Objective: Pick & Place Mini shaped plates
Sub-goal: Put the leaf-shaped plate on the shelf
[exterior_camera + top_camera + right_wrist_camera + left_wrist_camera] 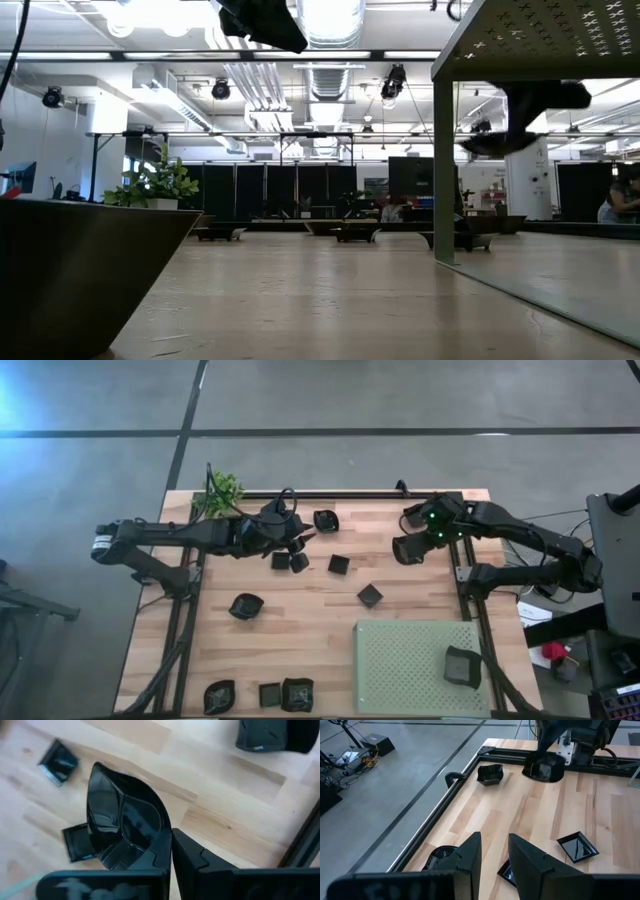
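The right hand (170, 852), clamped on a black plate (125, 822), must carry it to the green mat (410, 660); the left hand (492, 865), narrowly parted and empty, hovers over two plates (290, 561).

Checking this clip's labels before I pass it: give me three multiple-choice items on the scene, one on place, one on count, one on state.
1. The green mat lies:
A) on the right arm's side
B) on the left arm's side
C) at the table's middle

2. Dark plates on the mat:
A) none
B) one
C) three

3. The right end effector is:
A) open and empty
B) shut on a black dish
C) out of view

Key:
1. A, the high view shows it below the right arm.
2. B, a single dark plate sits on it.
3. B, its wrist view shows the dish pinched between the fingers.
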